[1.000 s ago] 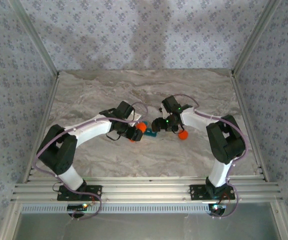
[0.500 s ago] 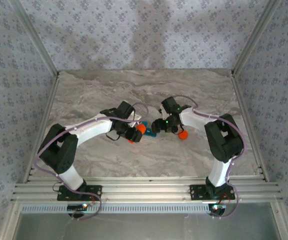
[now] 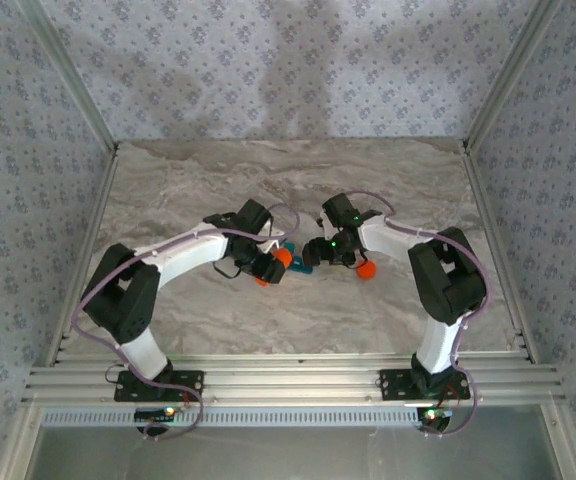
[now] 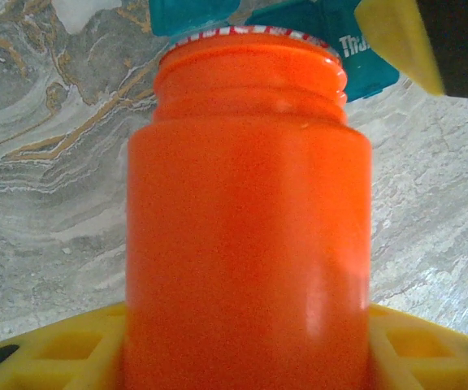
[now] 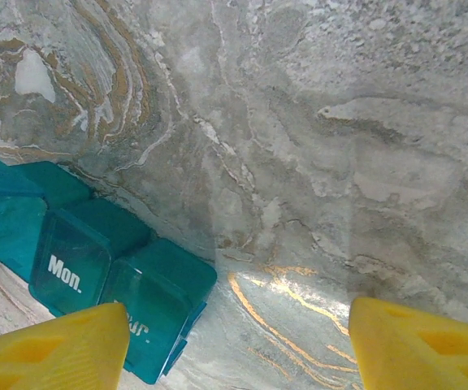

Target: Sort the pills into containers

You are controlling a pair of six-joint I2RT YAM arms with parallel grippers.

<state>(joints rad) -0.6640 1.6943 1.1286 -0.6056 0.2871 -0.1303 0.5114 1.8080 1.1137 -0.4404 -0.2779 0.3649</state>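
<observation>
Teal plastic rectangular pill box (image 5: 96, 252) on a grey marble-patterned table (image 5: 340, 122), with a robot gripper at either end; sorting looks barely begun.

The left gripper (image 4: 246, 357) is clamped on the base of an orange cylindrical plastic bottle (image 4: 246, 227). The bottle's uncapped mouth reaches out past the jaws toward the box just beyond. The right gripper (image 5: 242, 341) has its yellow jaws spread wide with nothing between them. The box lies just ahead of one jaw and partly beneath it, and its "Mon." lid looks closed. Whether any pill sits in a compartment cannot be told (pouring and sorting seem mostly left to do). Room is tight where the grippers nearly meet over the box. Ahead of the right jaws is bare table, and the enclosure walls stand well apart.
</observation>
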